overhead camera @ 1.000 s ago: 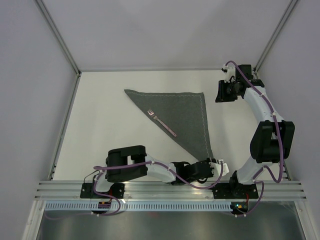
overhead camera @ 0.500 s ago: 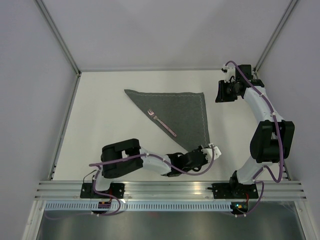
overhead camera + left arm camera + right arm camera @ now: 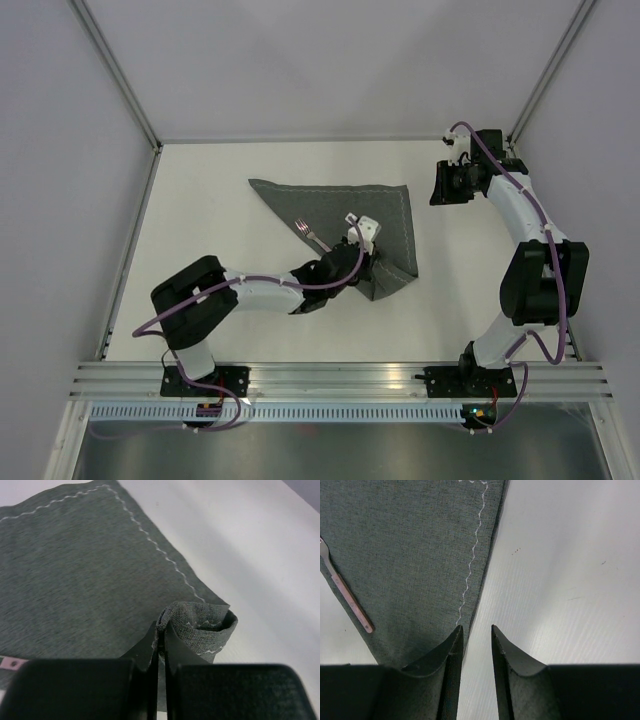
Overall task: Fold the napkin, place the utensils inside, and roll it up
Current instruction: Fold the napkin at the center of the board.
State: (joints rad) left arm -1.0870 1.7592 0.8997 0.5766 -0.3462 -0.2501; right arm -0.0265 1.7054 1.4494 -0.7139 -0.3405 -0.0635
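Grey napkin (image 3: 340, 205) on white table (image 3: 200, 220)

White arms (image 3: 262, 291) with black joints (image 3: 532, 282), trailing purple cables (image 3: 508, 178).

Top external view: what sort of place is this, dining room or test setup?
Most likely a lab robot cell: a white table boxed in by plain pale walls, an aluminium rail along its near edge carrying the arm bases, with a napkin and fork laid out.
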